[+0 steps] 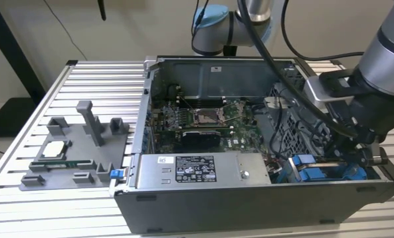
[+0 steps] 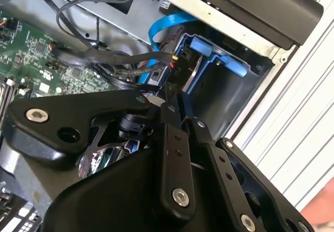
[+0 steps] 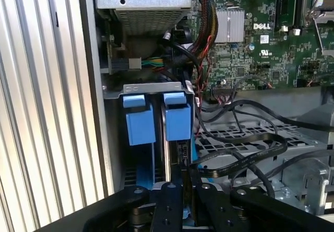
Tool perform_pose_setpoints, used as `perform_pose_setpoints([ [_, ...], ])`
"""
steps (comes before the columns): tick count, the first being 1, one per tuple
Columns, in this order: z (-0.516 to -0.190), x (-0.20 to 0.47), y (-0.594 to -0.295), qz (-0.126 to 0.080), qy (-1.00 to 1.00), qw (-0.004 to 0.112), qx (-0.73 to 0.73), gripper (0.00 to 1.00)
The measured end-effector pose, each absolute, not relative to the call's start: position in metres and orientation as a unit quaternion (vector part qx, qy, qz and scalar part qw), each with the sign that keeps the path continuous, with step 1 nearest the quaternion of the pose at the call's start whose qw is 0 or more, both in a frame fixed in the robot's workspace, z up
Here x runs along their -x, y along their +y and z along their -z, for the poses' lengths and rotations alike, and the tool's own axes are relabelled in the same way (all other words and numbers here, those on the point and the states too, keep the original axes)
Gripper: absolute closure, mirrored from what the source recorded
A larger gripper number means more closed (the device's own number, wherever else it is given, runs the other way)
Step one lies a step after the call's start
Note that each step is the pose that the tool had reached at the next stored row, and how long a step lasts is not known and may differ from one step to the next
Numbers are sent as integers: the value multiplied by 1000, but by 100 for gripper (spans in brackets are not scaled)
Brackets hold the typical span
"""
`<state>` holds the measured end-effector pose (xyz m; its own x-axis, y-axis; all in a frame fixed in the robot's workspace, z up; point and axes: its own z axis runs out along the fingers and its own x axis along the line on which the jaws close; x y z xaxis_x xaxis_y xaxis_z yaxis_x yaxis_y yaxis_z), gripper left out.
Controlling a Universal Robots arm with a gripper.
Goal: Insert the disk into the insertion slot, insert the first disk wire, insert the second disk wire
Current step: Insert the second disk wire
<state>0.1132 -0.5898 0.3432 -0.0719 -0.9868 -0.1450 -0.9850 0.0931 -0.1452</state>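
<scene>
A: While the open computer case (image 1: 263, 198) lies on the slatted table (image 1: 25, 213), the arm (image 1: 389, 59) reaches down into its corner at the exterior view's right.

B: Big grey power-supply box (image 1: 204, 171) along the near wall, motherboard (image 1: 204, 119) behind it.

A: And the insertion slot (image 3: 156, 93), a grey cage with 2 blue tabs, sits right beside that box. The disk (image 3: 178, 122) stands edge-on in the bay nearer the motherboard, blue carrier showing.

B: The gripper (image 3: 186, 177)?

A: Right at the disk's near edge, fingers (image 3: 172, 200) drawn close together, a black cable (image 3: 240, 161) looping in just beside them. Whether they pinch that cable, I can't tell.
</scene>
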Motion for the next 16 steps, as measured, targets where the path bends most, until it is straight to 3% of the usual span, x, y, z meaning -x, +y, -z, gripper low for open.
perform_pose_setpoints([
  [16, -336, -113, -584, 6, 745, 103, 659, 100],
])
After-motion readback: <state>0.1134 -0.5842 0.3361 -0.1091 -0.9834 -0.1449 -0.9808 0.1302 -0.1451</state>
